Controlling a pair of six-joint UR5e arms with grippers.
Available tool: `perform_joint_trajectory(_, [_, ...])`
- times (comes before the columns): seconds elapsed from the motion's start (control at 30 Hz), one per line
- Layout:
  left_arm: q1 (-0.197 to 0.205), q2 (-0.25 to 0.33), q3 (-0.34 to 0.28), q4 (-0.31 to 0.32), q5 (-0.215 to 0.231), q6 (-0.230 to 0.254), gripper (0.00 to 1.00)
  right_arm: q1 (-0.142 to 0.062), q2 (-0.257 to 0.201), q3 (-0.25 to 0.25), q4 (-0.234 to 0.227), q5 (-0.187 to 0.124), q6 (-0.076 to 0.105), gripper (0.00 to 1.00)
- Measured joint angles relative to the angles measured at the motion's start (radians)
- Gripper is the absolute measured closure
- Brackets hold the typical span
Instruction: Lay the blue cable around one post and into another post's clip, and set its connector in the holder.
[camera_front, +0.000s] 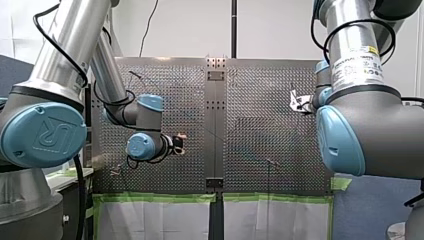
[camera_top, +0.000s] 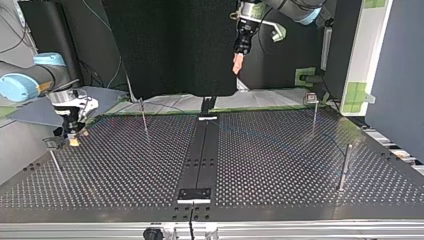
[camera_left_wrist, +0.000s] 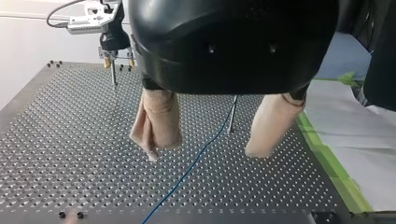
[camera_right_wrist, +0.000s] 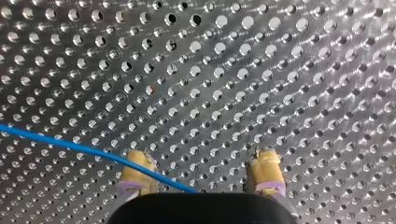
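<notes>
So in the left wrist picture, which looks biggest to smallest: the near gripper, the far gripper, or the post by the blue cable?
1. Left gripper: biggest, being nearest the camera.
2. Right gripper: far away, looks small.
3. Post beside the blue cable: thinnest.

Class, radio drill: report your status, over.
Left gripper open, high, empty. Right gripper open, low over table, post close by. Blue cable loose on table, passing one yellow pad.

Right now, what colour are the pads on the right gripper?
Yellow pads on my right gripper; the right wrist view shows them best.
</notes>
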Motion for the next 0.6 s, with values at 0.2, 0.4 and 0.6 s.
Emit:
perform_joint_trajectory(0.2, [0.005, 0.0, -0.018, 0.026, 0.0, -0.003, 0.0, 0.008, -0.004, -0.002, 0.014, 0.003, -0.021, 0.0])
perform_joint_trajectory(0.4, [0.012, 0.0, -0.023, 0.033, 0.005, -0.003, 0.0, 0.016, -0.01, -0.003, 0.028, 0.023, -0.028, 0.0])
perform_joint_trajectory(0.6, [0.016, 0.0, -0.024, 0.034, 0.014, -0.003, 0.0, 0.019, -0.014, -0.003, 0.039, 0.054, -0.03, 0.0])
